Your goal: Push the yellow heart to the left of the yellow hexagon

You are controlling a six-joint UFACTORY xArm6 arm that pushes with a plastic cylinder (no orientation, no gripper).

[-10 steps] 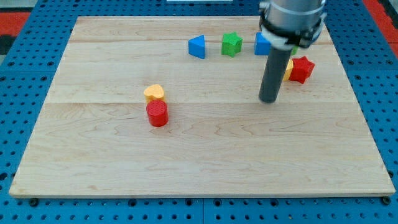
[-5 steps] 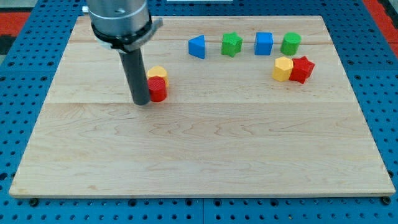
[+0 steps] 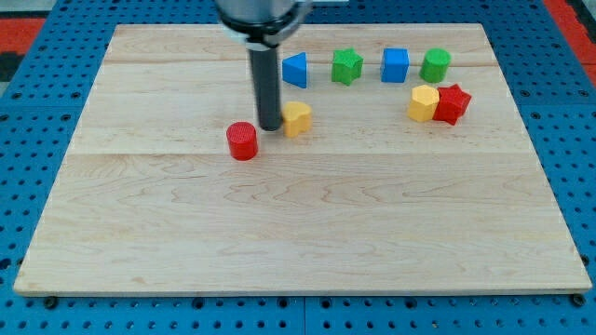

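My tip (image 3: 271, 127) presses against the yellow heart (image 3: 297, 118) from its 9 o'clock side, with the red cylinder (image 3: 242, 141) near at my 8 o'clock. I have no jaws, only a rod. The heart lies well apart from the yellow hexagon (image 3: 423, 102), at its 9 o'clock; a red star (image 3: 453, 103) touches the hexagon at 3 o'clock.

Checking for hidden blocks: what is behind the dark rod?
Only bare board shows around the rod; my tip touches the yellow heart's left side. The strip directly behind it is covered.
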